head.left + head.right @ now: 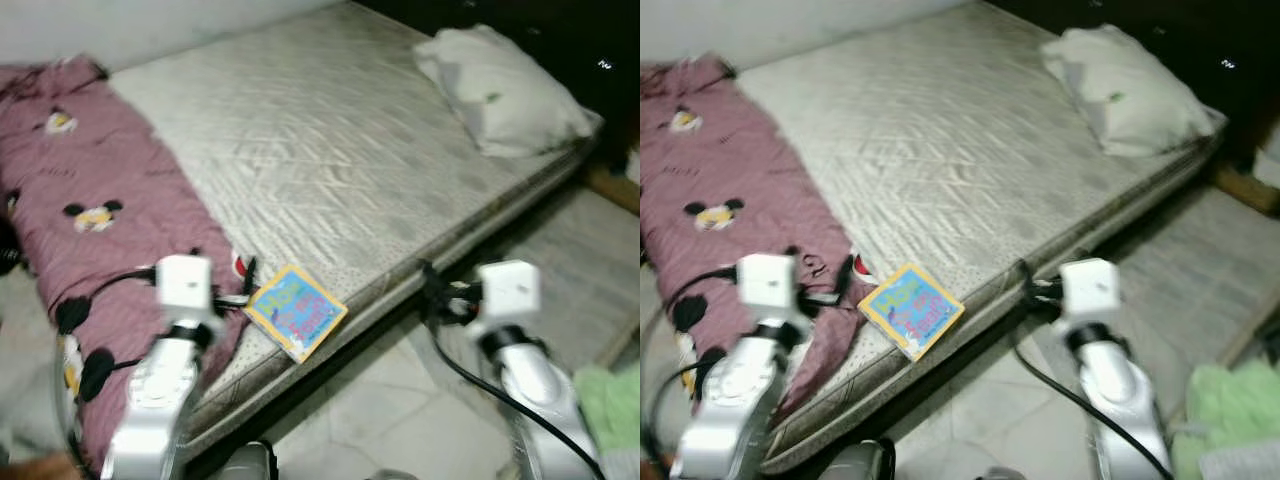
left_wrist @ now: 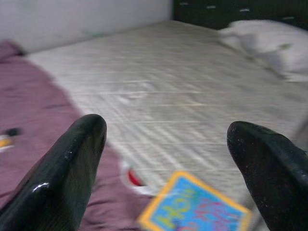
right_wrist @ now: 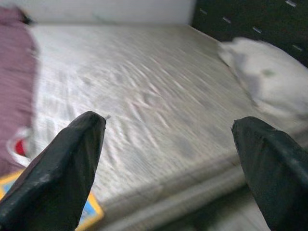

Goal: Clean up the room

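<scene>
Book [image 1: 296, 311] sits at the near edge of the bare mattress [image 1: 330, 150], half off, probably the pickup target. Left gripper [image 2: 168, 159] hangs just left of it, fingers spread wide, holding nothing; right gripper [image 3: 168, 163] is just as open and empty over the bed edge. Maroon cartoon blanket [image 1: 90, 220] is bunched on the left, pillow [image 1: 500, 90] far corner, tiled floor [image 1: 400, 410] below.

text: none legible | booklet [image 1: 296, 310] on mattress edge: colourful cover lettering, too blurred to read
</scene>
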Robot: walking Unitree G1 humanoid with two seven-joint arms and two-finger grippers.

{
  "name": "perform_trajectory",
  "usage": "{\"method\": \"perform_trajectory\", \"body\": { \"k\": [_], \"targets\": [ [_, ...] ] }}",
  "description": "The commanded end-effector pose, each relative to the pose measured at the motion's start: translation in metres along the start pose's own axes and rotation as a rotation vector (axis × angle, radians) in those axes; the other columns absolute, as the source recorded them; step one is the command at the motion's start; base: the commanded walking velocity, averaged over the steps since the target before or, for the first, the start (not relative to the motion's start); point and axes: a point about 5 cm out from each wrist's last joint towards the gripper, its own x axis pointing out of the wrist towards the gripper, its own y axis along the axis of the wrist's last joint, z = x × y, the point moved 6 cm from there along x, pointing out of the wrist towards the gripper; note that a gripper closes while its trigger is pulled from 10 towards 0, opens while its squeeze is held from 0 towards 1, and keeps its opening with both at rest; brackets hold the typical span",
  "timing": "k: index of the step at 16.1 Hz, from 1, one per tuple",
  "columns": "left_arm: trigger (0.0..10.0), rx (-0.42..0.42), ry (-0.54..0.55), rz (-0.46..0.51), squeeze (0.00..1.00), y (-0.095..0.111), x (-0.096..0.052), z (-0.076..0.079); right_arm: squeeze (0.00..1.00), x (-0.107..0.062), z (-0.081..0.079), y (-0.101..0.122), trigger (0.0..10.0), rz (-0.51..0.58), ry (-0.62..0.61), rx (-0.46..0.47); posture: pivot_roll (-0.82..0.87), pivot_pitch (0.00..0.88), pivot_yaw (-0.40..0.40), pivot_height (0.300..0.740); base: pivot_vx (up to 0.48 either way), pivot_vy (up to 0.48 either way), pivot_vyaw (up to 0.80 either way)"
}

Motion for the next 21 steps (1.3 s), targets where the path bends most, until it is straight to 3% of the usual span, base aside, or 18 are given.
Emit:
{"method": "perform_trajectory", "body": {
  "k": [1, 11, 19, 21],
  "targets": [
    [10.0, 0.002, -0.008, 0.003, 0.00, 0.000, 0.000, 0.004, 0.00, 0.000, 0.006, -0.005, 10.0, -0.016, -0.017, -0.007, -0.03, 0.116, -0.012, 0.740, 0.000, 0.000, 0.80],
    [10.0, 0.031, -0.013, 0.042, 0.00, 0.007, 0.016, 0.003, 0.00, 0.030, -0.019, 0.013, 10.0, 0.074, 0.027, 0.050, -0.01, 0.076, 0.012, 0.740, 0.000, 0.000, 0.80],
    [10.0, 0.031, 0.005, 0.039, 0.00, 0.002, 0.018, -0.002, 0.00, 0.038, -0.027, 0.008, 10.0, 0.085, 0.033, 0.075, 0.01, 0.072, 0.027, 0.740, 0.000, 0.000, 0.80],
    [10.0, 0.019, 0.023, 0.037, 0.00, 0.000, 0.015, -0.002, 0.00, 0.043, -0.031, 0.006, 10.0, 0.076, 0.050, 0.089, 0.03, 0.072, -0.003, 0.740, 0.000, 0.000, 0.00]
  ]
}}
